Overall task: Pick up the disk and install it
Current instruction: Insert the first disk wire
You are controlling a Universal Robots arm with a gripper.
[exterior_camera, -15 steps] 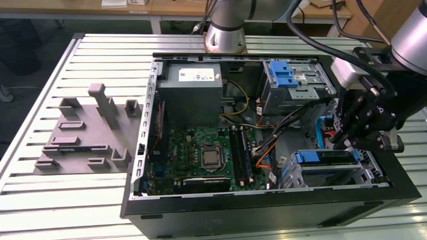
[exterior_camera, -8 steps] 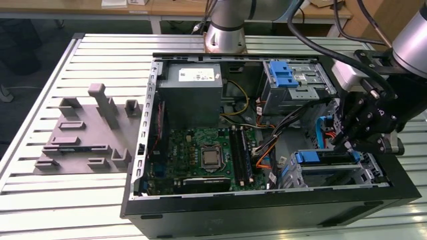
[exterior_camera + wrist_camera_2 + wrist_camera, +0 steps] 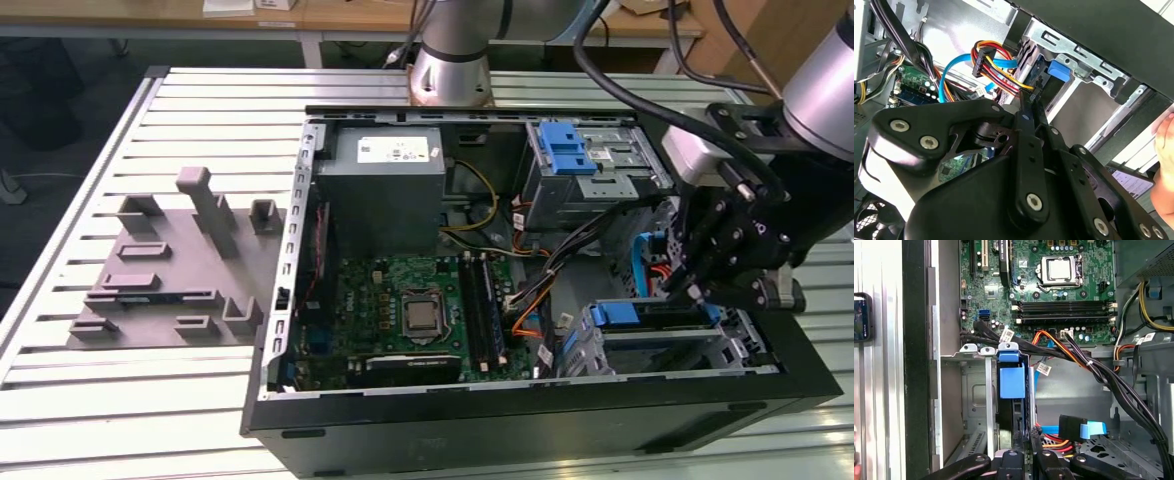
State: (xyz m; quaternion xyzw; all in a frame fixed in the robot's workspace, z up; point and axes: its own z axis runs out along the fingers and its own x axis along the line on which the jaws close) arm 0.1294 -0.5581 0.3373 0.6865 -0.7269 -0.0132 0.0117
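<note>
Fingers (image 3: pixel 1029 440) closed beside disk (image 3: pixel 1011 382)

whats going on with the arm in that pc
A robot arm is working inside an open computer case lying on a slatted table. Its gripper is down at the drive cage at the exterior view's right, at the disk in its blue carrier, which stands in a slot of the cage. The motherboard and cables lie beside it.

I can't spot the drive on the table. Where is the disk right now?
The disk stands on edge in the drive cage at the open case's corner on the exterior view's right, with the gripper right at it, beside the orange and blue cables.
</note>
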